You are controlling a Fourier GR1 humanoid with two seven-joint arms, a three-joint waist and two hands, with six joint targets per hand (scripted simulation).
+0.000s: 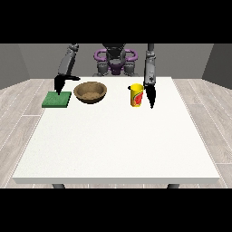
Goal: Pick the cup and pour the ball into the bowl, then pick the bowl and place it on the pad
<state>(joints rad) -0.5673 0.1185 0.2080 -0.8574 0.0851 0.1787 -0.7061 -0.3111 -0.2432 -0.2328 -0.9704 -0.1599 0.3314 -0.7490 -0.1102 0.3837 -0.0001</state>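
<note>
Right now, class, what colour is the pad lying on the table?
Green. The pad shows best in the front view, lying flat beside the brown bowl.

The robot has a dark grey torso with purple ring-shaped hip parts. Two grey, boxy segmented arms end in black hands: the hand at the view's left (59, 83) and the hand at the view's right (150, 96), both plain and unmarked.

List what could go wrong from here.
1. The robot hand at the view's right hangs beside the upright cup; closing in could tip it.
2. The bowl sits apart from the cup, so a short pour may miss.
3. The other robot hand hovers over the pad, crowding it.
</note>
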